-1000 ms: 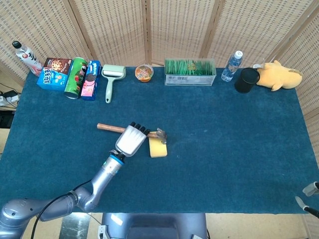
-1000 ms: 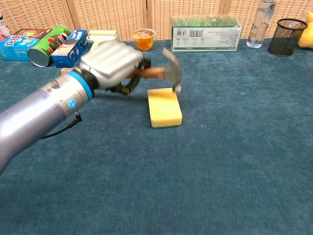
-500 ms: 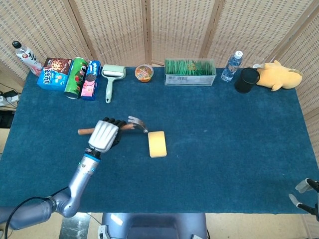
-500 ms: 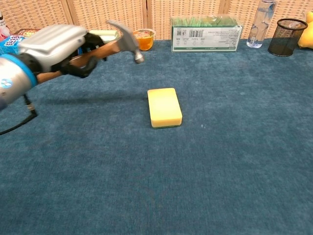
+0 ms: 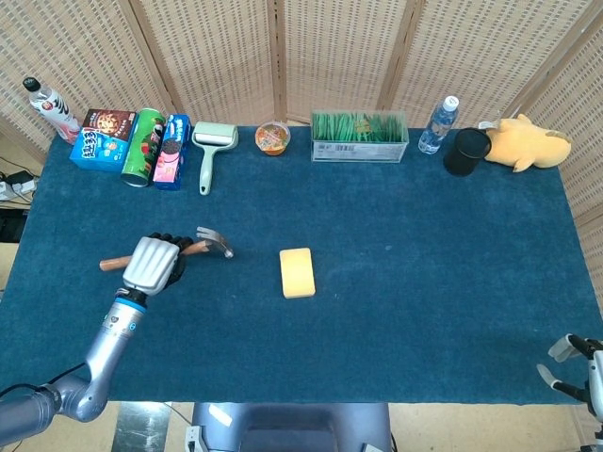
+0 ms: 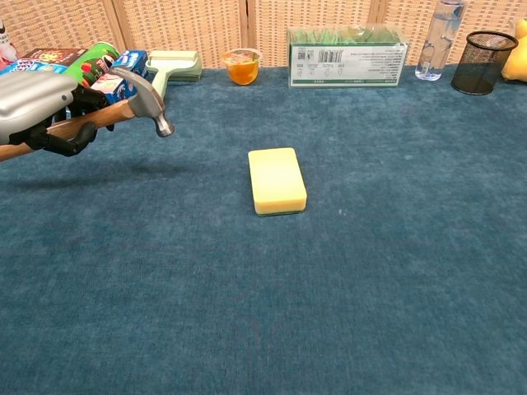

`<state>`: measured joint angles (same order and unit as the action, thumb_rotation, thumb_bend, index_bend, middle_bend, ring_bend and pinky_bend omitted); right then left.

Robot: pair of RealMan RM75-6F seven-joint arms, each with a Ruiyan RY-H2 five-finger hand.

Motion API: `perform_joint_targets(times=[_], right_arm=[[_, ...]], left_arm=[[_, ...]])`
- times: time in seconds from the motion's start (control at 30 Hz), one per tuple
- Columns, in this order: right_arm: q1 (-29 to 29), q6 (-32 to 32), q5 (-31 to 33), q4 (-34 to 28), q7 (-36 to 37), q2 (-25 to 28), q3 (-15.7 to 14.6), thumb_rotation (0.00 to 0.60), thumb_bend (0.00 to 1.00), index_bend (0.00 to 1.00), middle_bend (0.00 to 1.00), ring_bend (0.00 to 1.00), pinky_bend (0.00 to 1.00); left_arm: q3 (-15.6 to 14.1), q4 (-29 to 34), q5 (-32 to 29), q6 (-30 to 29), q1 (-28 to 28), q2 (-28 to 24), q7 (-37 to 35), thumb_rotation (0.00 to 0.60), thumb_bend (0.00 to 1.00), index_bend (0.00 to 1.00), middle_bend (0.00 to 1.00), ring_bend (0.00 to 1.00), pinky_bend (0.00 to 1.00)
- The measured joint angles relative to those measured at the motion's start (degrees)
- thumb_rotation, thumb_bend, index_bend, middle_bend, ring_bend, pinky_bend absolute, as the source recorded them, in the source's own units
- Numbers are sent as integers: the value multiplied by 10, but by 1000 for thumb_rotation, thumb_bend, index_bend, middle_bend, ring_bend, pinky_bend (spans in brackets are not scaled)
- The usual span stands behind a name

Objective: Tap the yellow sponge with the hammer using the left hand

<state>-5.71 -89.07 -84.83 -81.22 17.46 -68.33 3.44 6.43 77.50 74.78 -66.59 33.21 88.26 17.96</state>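
Item: yellow sponge (image 5: 297, 272). It lay flat on the blue table cloth (image 5: 424, 282) near the middle, long side running away from me, nothing touching it.

Item: hammer (image 6: 123, 107). It was clear of the cloth, well to the left of the sponge, wooden handle roughly level, steel head (image 5: 216, 241) pointing toward the sponge, face downward.

Item: my left hand (image 5: 151, 264). Its fingers were wrapped around the handle close behind the head.

Item: my right hand (image 5: 570, 363). Only its edge showed at the table's near right corner; I could not tell its state.

Handling note: I judged a good tap needed the head carried over the sponge's centre, then lowered gently with the face flat, so the sponge would not skid.
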Motion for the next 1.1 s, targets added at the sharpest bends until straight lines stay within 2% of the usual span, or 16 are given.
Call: perform_joint_targets(times=[0.07, 0.13, 0.23, 0.3, 0.43, 0.57, 0.87, 1.1], right_arm=[[-1, 0, 2, -1, -1, 2, 0, 600, 220, 570, 612, 519, 363], [0, 0, 3, -1, -1, 2, 1, 600, 220, 570, 612, 520, 363], [0, 2, 4, -2, -2, 3, 1, 600, 221, 570, 612, 520, 363], [1, 3, 5, -2, -2, 3, 1, 600, 221, 570, 612, 520, 364], [2, 4, 7, -2, -3, 2, 2, 600, 221, 570, 612, 520, 363], [4, 6, 8, -1, -2, 2, 2, 600, 220, 570, 612, 520, 364], [15, 14, 3, -2, -5, 1, 4, 600, 222, 570, 612, 520, 364], [28, 23, 2, -6, -15, 5, 8, 600, 220, 570, 612, 520, 363]], left_arm=[[-1, -4, -6, 9, 0, 2, -1, 600, 363, 581, 716, 682, 693], [-2, -7, -16, 27, 1, 3, 0, 600, 294, 458, 607, 548, 614], [-3, -5, -37, 58, 5, 1, 9, 600, 211, 225, 392, 312, 480], [-3, 1, -49, 75, 10, -2, 13, 600, 189, 138, 302, 219, 416], [0, 13, -47, 79, 14, -8, 7, 600, 170, 47, 207, 123, 338], [0, 18, -19, 59, 11, -12, -15, 600, 167, 20, 174, 89, 302], [-10, 49, 28, -3, -16, -42, -54, 600, 181, 22, 174, 88, 290], [-38, 99, 46, -75, -81, -102, -63, 600, 197, 165, 174, 90, 290]])
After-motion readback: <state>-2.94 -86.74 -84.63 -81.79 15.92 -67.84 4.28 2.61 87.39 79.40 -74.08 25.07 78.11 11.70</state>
